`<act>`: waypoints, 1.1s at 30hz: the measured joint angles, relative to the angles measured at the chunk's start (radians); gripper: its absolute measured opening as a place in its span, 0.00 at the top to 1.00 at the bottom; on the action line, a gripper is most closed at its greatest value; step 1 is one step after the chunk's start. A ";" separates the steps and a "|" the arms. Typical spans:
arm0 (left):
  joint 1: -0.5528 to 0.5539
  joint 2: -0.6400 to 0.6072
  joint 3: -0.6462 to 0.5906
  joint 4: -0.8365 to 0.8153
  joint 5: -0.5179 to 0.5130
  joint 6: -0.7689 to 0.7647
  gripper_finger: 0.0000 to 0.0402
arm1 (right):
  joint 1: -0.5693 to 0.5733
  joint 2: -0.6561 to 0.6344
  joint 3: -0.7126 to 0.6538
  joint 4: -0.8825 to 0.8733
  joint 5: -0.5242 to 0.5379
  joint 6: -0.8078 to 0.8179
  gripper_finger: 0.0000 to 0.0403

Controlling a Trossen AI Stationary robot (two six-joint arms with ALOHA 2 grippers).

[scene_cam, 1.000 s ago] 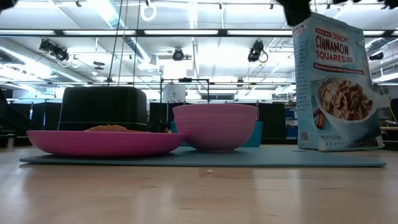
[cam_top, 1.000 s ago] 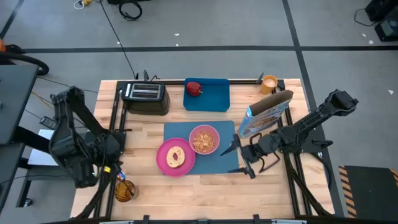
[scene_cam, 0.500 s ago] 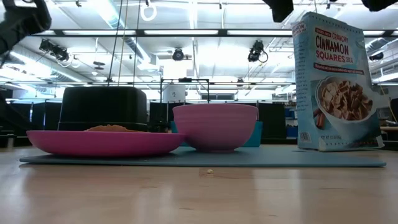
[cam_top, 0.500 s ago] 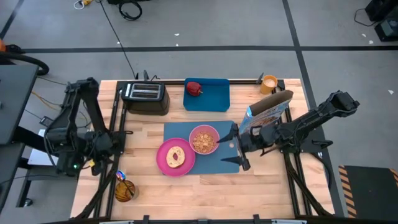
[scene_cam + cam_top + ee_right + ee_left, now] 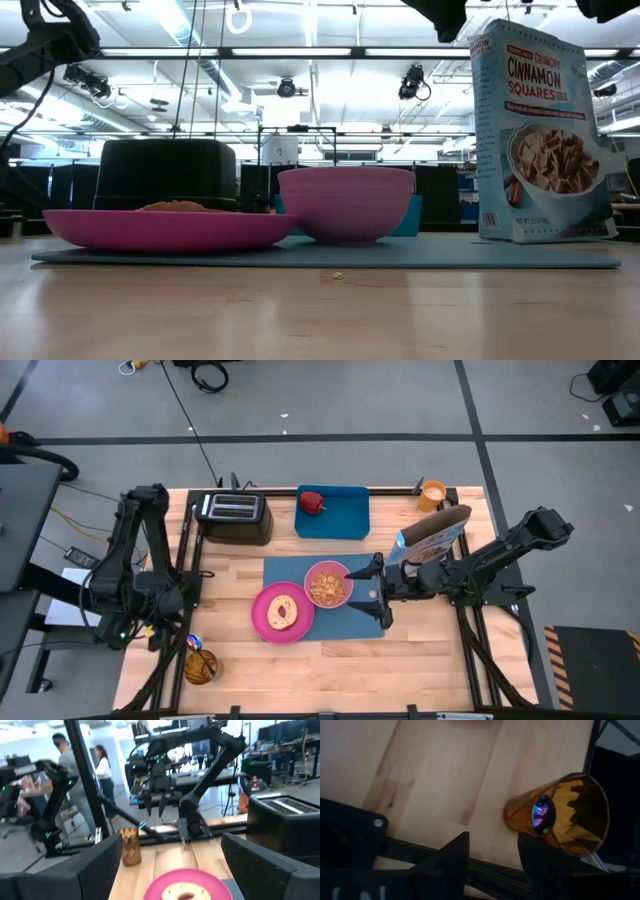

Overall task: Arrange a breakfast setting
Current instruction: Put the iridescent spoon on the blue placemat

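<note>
The blue mat (image 5: 355, 622) lies mid-table. On it rest the pink plate (image 5: 266, 618) with the bagel half (image 5: 283, 612) and the pink bowl (image 5: 328, 584), which holds cereal. The red apple (image 5: 312, 502) sits on a small blue tray (image 5: 345, 515). The orange cup (image 5: 433, 494) stands at the far right. The spoon (image 5: 540, 815) stands in an amber glass (image 5: 565, 820) at the near left corner. My right gripper (image 5: 375, 591) is open over the mat's right part, beside the bowl. My left gripper (image 5: 492, 865) is open above the table, close to the glass.
A cereal box (image 5: 427, 545) stands upright at the mat's right end, close to my right arm. A black toaster (image 5: 234, 517) stands at the far left. People stand in the room beyond the table's left side (image 5: 100, 770).
My right gripper has gone toward the table's far edge and risen a little, still at the mat's right end beside the bowl, staying open. My left arm has straightened upward, its elbow swinging toward the far edge, while its gripper stays by the glass.
</note>
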 joint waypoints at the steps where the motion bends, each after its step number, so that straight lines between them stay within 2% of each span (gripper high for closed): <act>1: -0.003 0.000 -0.005 0.007 -0.003 0.000 0.56 | 0.000 0.016 0.000 0.026 0.003 -0.004 0.14; 5: -0.027 -0.002 -0.007 0.034 -0.070 0.033 0.56 | -0.008 0.090 0.000 0.134 0.005 -0.016 0.14; 11: -0.058 -0.007 -0.007 0.062 -0.078 0.044 0.56 | -0.022 0.187 0.000 0.270 0.006 -0.010 0.14; 18: -0.103 -0.006 -0.007 0.073 -0.138 0.031 0.56 | -0.021 0.260 0.000 0.377 0.006 -0.003 0.14; 23: -0.151 -0.005 -0.007 0.073 -0.155 -0.026 0.56 | -0.008 0.292 0.000 0.411 0.004 -0.001 0.14; 28: -0.173 -0.005 -0.010 0.047 -0.235 -0.086 0.56 | 0.008 0.291 0.000 0.411 0.005 0.000 0.14; 33: -0.208 -0.005 -0.118 0.123 -0.246 -0.169 0.56 | 0.017 0.291 0.000 0.416 0.005 0.000 0.14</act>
